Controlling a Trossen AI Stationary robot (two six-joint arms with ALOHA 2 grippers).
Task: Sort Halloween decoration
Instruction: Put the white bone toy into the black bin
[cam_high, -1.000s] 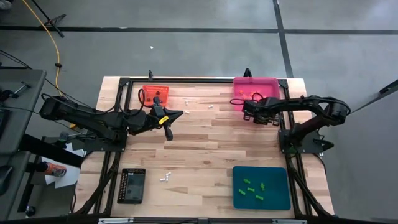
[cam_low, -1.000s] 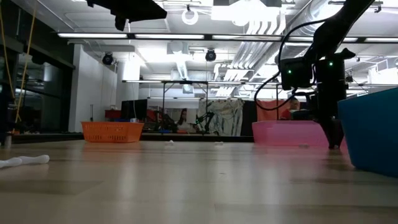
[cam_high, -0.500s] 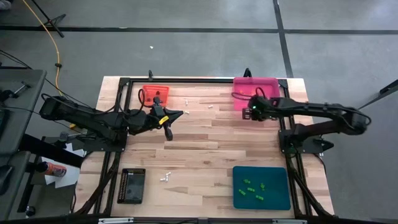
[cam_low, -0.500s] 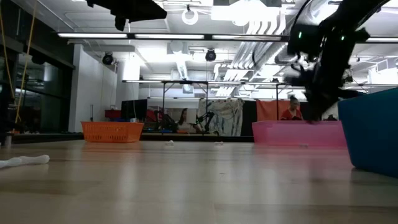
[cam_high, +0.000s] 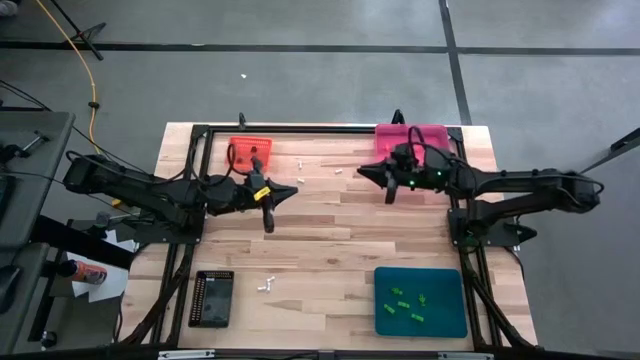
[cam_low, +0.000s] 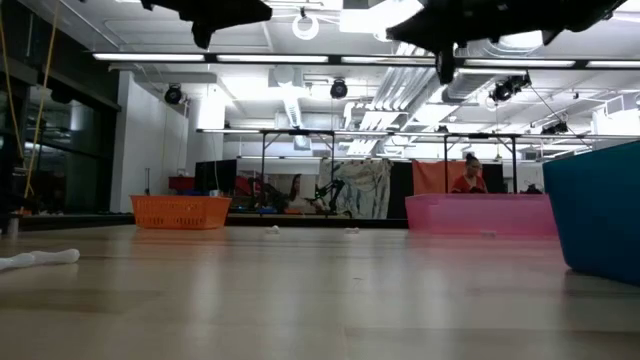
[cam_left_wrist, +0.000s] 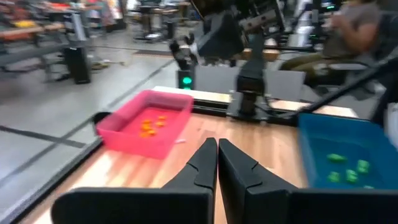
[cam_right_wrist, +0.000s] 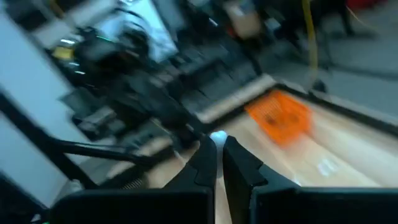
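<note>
Left gripper (cam_high: 293, 186) closed, empty, raised beside orange tray (cam_high: 250, 152). Right gripper (cam_high: 362, 173) closed on a white trinket, raised beside pink tray (cam_high: 410, 133). Green trinkets (cam_high: 408, 305) in teal tray (cam_high: 455, 320); white trinkets (cam_high: 267, 284) loose near black tray (cam_high: 212, 298).

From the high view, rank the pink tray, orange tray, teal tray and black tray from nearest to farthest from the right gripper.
Measured from the right gripper, shut and holding a white trinket:
1. pink tray, just beside it at the far right corner.
2. orange tray and teal tray: too close to call; far left corner, near right corner.
3. black tray, near left corner.
</note>
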